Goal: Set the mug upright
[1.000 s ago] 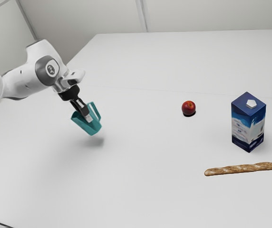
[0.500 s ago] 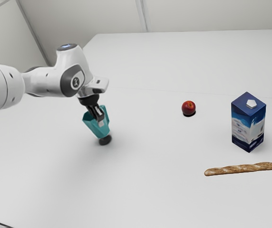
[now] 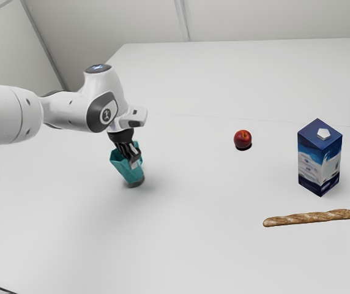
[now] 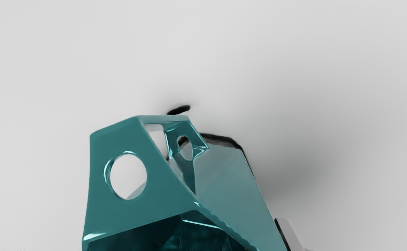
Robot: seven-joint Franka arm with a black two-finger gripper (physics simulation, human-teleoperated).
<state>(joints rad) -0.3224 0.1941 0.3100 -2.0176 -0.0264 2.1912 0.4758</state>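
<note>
We have the mug [image 3: 122,167] tilted low over the table [image 3: 181,245], mouth leaning up toward the exterior view's left; whether its base touches, we can't tell. Our gripper [image 3: 132,160] has its fingers [image 4: 289,233] clamped on the mug. Well apart, toward the exterior view's right, we see a red fruit [image 3: 242,139], then a blue-and-white carton [image 3: 319,160], with a baguette [image 3: 309,218] near it.
</note>
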